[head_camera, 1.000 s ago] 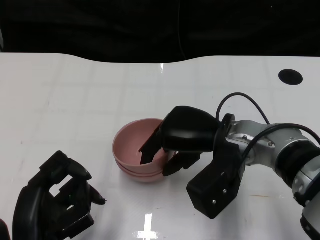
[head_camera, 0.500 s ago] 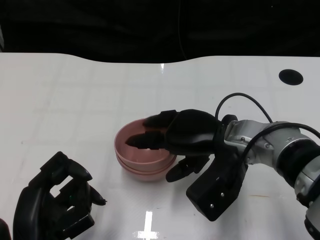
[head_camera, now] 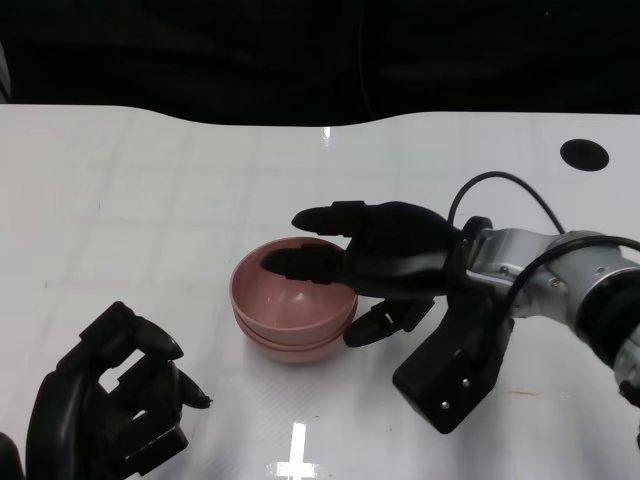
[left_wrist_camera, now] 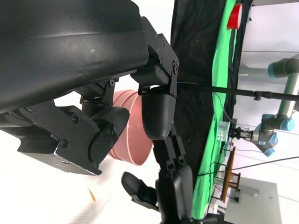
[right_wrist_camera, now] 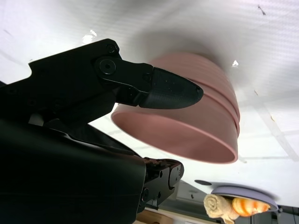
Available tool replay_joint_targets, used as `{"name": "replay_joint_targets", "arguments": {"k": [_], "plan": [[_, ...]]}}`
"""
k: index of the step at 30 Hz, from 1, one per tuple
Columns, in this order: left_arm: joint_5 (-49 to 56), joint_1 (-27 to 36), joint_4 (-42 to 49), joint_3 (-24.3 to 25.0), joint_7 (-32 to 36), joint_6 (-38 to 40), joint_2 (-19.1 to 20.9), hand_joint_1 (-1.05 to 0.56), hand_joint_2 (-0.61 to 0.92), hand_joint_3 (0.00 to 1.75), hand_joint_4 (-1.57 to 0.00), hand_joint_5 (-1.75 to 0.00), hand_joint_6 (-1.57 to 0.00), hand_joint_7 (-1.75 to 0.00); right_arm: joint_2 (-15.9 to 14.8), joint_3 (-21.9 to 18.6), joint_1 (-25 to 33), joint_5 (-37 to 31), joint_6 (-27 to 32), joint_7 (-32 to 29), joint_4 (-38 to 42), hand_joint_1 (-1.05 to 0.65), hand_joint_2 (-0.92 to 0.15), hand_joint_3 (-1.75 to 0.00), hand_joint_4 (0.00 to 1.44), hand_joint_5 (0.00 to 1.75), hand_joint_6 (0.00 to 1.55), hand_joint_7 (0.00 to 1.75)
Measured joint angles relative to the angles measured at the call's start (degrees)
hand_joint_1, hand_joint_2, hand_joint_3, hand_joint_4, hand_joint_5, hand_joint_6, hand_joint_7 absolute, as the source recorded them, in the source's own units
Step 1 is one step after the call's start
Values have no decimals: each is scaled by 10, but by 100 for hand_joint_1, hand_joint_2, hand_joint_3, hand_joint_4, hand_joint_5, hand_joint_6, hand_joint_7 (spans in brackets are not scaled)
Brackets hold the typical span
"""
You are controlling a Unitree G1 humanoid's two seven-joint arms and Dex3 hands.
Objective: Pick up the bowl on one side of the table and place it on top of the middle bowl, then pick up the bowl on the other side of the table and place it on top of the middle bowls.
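Mid-tabletop, white surface: stack of pink bowls, nested, upright, rims showing as bands in right wrist view.
Right robot hand: just beside and over stack's right rim, fingers spread above bowl opening, one lower finger by outer wall; holds nothing, released. Contact w/ rim: cannot tell.
Left robot hand: near front-left corner of tabletop, well apart from stack, fingers curled in, clenched on nothing.
Far right of tabletop: dark round hole.
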Motion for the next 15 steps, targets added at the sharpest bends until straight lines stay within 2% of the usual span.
{"name": "replay_joint_targets", "arguments": {"k": [2,6,12,13,15], "plan": [[-1,-1,2,0,-1,0,0,7,70,124,-63,-175,-53,-175,-11,-7,3,7,-4,4,-8,-100,-92,-76,0,0,0,0],[-2,-1,3,2,-6,-2,2,7,70,124,-63,-175,-53,-175,-57,-38,24,43,-37,35,-58,-97,-92,-66,0,0,0,0],[-3,-2,6,9,-11,-8,2,6,69,123,-65,-175,-53,-175,-118,-99,89,117,-69,69,-118,-88,-92,-52,0,0,2,1],[-3,-2,6,9,-11,-8,2,6,70,123,-65,-175,-53,-175,-125,-111,103,133,-75,75,-127,-82,-92,-43,4,2,10,3],[-3,-2,5,10,-11,-7,2,7,71,124,-66,-175,-53,-175,-135,-143,139,176,-94,82,-145,-75,-92,-35,8,3,16,4]]}}
